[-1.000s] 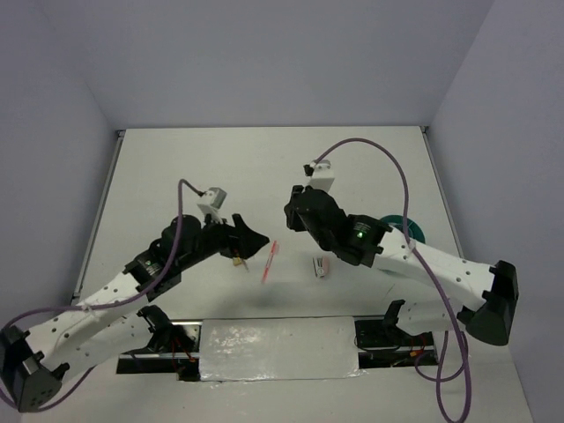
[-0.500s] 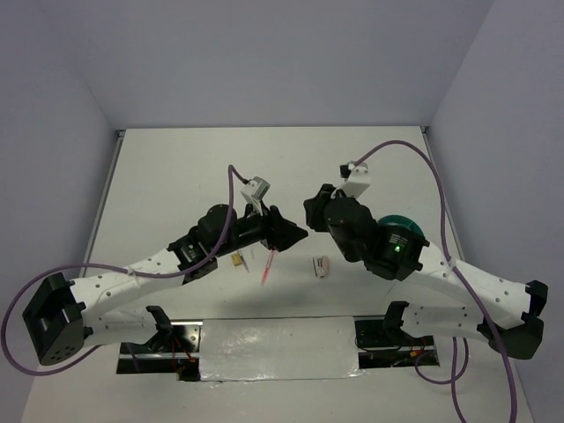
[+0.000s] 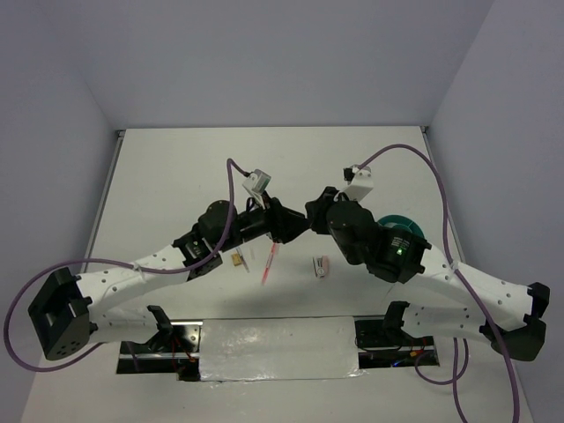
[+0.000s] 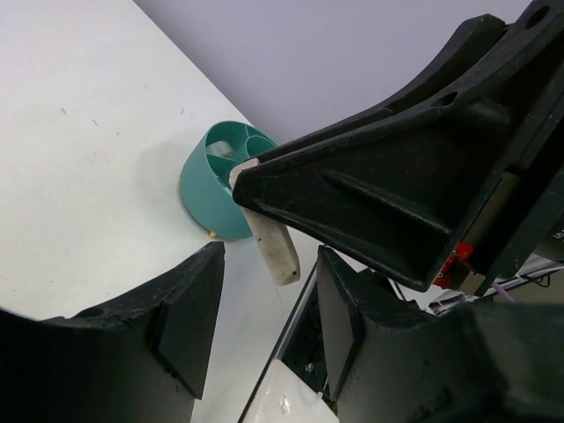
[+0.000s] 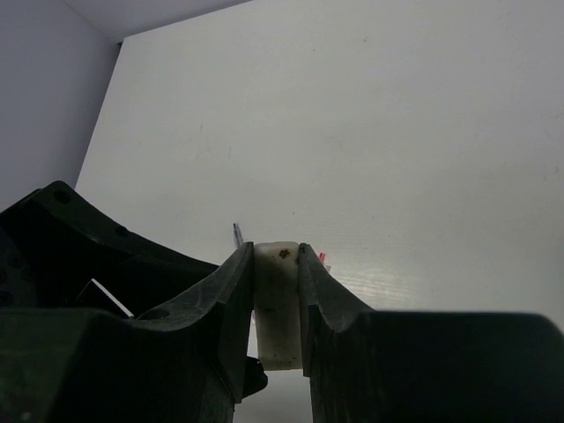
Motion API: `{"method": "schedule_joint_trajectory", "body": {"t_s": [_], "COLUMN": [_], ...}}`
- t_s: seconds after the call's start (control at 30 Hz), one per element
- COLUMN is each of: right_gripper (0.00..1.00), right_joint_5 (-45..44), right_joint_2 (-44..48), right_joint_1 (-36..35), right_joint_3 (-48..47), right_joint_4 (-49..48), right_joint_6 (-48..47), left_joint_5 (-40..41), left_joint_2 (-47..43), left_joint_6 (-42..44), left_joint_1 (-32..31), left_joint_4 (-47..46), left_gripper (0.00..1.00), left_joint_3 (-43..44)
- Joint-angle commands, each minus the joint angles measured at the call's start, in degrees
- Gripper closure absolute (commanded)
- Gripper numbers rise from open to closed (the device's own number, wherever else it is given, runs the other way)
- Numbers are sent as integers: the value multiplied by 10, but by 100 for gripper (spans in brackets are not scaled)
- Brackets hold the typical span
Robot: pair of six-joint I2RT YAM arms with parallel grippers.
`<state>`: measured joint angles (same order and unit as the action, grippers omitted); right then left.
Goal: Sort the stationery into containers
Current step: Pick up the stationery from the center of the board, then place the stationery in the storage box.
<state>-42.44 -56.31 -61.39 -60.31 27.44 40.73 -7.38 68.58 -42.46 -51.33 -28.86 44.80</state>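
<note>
right gripper [image 4: 249, 176] enters from 2 o'clock pinching off-white piece [image 4: 273, 247]; piece hangs between open left gripper [image 4: 269, 264] jaws, untouched; divided teal cup [image 4: 207, 189] at 10 o'clock

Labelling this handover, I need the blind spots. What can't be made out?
Top view: the white piece and the left gripper's gap to it, hidden under the left arm and right arm.
Top view: most of the teal cup, behind the right arm.
Left wrist view: the cup's contents, partly covered by the right gripper.
</note>
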Motion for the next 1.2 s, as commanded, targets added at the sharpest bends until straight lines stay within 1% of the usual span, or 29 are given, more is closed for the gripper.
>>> {"method": "schedule_joint_trajectory", "body": {"t_s": [0.0, 0.13, 0.17, 0.23, 0.27, 0.4, 0.43, 0.47, 0.5, 0.53, 0.57, 0.6, 0.63, 0.73, 0.77, 0.83, 0.87, 0.9, 0.97, 1.03, 1.07, 1.1, 1.13, 1.17], "right_gripper": [100, 100, 100, 100, 100, 100, 100, 100, 97, 69, 44, 21, 1, 0, 0, 0, 0, 0, 0, 0, 0, 0, 0, 0], "right_joint_5": [-12, 10, 27, 43, 51, 38, 38, 38, 40, 40, 39, 32, 10, -32, -43, -80, -89, -97, -114, -123, -130, -131, -131, -130], "right_joint_2": [-1, 9, 13, 19, 19, 20, 21, 23, 24, 28, 43, 53, 66, 141, 181, 220, 239, 271, 296, 313, 316, 317, 320, 319], "right_joint_1": [-8, -8, -8, -8, -9, -13, -12, -12, -13, -13, -13, -11, -12, -12, -12, -12, -12, -12, -11, -12, -12, -12, -12, -12], "right_joint_3": [0, 6, 11, 16, 20, 20, 21, 22, 23, 28, 33, 36, 44, 57, 57, 48, 43, 37, 12, -30, -45, -72, -86, -97], "right_joint_4": [-20, -40, -46, -63, -65, -59, -58, -57, -56, -56, -48, -36, -26, 17, 46, 84, 114, 129, 170, 211, 249, 265, 278, 305], "right_joint_6": [11, 11, 12, 16, 19, 25, 23, 22, 17, 12, 9, 17, 22, 29, 34, 43, 41, 38, 23, 25, 25, 23, 20, 14], "left_joint_5": [-18, -10, -10, -9, -7, -11, -13, -14, -14, -18, -21, -25, -28, -49, -68, -94, -138, -160, -192, -188, -181, -183, -191, -197], "left_joint_2": [10, 16, 17, 21, 21, 27, 30, 31, 34, 36, 38, 38, 38, 37, 40, 66, 77, 91, 132, 178, 195, 234, 255, 275], "left_joint_6": [-8, -7, -6, -3, -2, 1, 1, 5, 11, 17, 32, 40, 50, 89, 110, 136, 162, 176, 227, 270, 311, 328, 345, 374], "left_joint_1": [-3, -3, -3, -3, -3, -3, -3, -3, -3, -3, -3, -3, -3, -3, -3, -3, -3, -4, -15, -32, -38, -43, -52, -58], "left_joint_4": [-59, -53, -53, -55, -57, -52, -43, -36, -27, -10, -2, 7, 15, 27, 32, 43, 56, 63, 96, 126, 142, 175, 194, 208], "left_gripper": [43, 46, 46, 52, 59, 84, 95, 100, 100, 100, 100, 100, 100, 100, 100, 100, 100, 100, 100, 100, 100, 100, 100, 100], "left_joint_3": [19, 21, 22, 24, 23, 29, 32, 38, 42, 47, 56, 59, 62, 60, 66, 82, 104, 116, 161, 194, 235, 257, 283, 332]}}
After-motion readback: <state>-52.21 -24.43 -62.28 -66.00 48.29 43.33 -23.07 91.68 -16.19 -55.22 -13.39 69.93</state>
